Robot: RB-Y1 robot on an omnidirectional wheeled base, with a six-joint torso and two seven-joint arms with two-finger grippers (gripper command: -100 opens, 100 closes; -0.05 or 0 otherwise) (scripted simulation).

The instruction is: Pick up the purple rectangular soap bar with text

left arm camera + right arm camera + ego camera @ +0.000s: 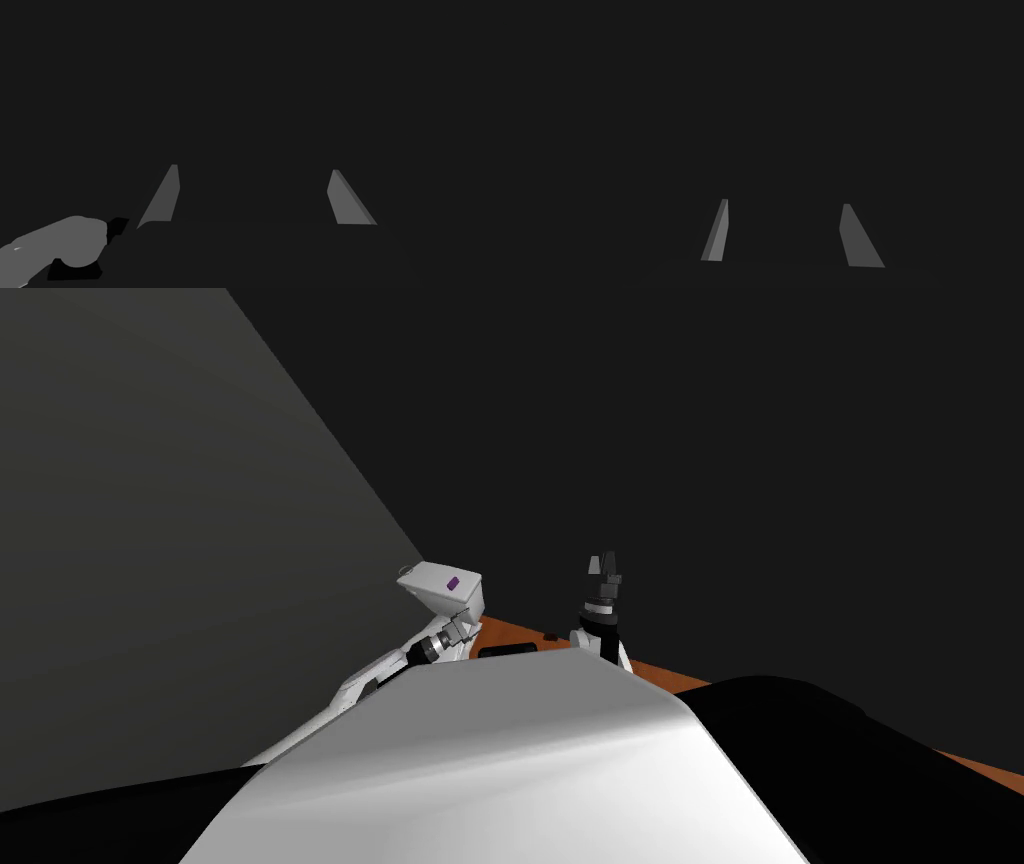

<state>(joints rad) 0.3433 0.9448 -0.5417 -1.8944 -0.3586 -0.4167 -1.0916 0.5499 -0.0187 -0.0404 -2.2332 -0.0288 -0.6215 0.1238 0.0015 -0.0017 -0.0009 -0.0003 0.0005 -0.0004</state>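
Left gripper (254, 168) and right gripper (785, 202) gape empty. The purple soap bar (452, 582), twelve o'clock of the left, is probably light, stiff and slick; pinch its long sides.

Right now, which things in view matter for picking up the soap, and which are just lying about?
For the job: purple soap bar on the white block; left tool, open, near that block.
Lying about: right tool, open, raised apart; long dark item and smaller dark item on the orange-brown surface.
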